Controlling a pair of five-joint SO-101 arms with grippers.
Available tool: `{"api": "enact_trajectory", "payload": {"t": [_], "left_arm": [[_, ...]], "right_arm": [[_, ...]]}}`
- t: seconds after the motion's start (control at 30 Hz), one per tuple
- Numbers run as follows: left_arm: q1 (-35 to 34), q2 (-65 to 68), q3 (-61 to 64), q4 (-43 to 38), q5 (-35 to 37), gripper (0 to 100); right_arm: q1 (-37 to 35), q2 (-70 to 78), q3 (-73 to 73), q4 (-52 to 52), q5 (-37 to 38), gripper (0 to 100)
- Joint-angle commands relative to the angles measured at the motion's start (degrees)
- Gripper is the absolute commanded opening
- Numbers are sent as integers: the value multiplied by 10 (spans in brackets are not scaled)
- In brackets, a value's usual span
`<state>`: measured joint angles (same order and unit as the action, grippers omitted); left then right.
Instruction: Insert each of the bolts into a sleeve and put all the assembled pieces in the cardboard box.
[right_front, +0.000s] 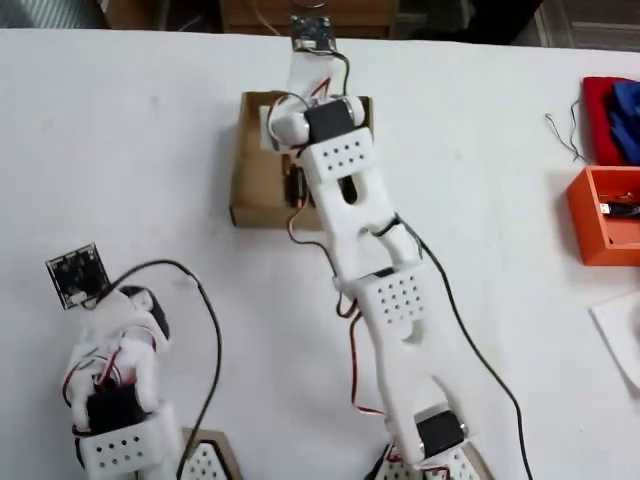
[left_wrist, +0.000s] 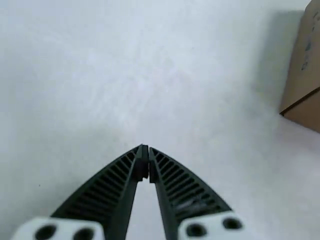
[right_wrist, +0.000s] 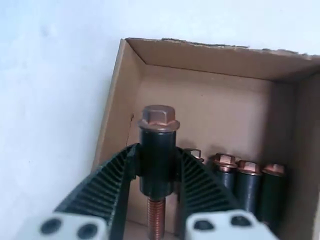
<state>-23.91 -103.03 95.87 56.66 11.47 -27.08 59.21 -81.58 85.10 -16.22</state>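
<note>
High view: the right arm (right_front: 370, 260) stretches across the table (right_front: 480, 120) and ends over the box (right_front: 255, 160). It covers most of the box's inside, so its gripper and load are hard to make out. The left arm (right_front: 120, 400) sits folded at the near edge, well apart from the box. An orange bin (right_front: 600, 215) is cut off at the frame's side.

Left wrist view: the left gripper (left_wrist: 144, 162) has its tips pressed together, holding nothing, above bare table. One box corner (left_wrist: 305, 75) shows at the edge.

Right wrist view: the right gripper (right_wrist: 157, 151) is clamped on a black sleeve (right_wrist: 157, 165) above the open box. A copper bolt (right_wrist: 158, 117) passes through the sleeve, head at one end and thread at the other. Four assembled pieces (right_wrist: 247, 182) stand side by side inside, partly hidden behind a finger (right_wrist: 200, 185).
</note>
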Motion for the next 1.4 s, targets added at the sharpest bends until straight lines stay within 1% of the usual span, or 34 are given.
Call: {"api": "enact_trajectory", "payload": {"t": [0.0, 0.13, 0.37, 0.83, 0.93, 1.03, 1.37], "left_arm": [[3, -8, 12, 3, -3, 31], [3, -8, 12, 3, -3, 31], [3, -8, 12, 3, -3, 31], [3, -8, 12, 3, -3, 31], [3, -8, 12, 3, -3, 31], [3, -8, 12, 3, -3, 31], [3, -8, 12, 3, -3, 31]], "right_arm": [[-1, 9, -36, -11, -4, 21], [-1, 38, -41, -11, -4, 21], [-1, 43, -42, -12, -9, 21], [-35, 48, -37, -24, -11, 21], [-29, 49, -36, -24, -36, 21], [-26, 50, -35, -22, -37, 21], [-24, 49, 22, -27, -37, 21]]}}
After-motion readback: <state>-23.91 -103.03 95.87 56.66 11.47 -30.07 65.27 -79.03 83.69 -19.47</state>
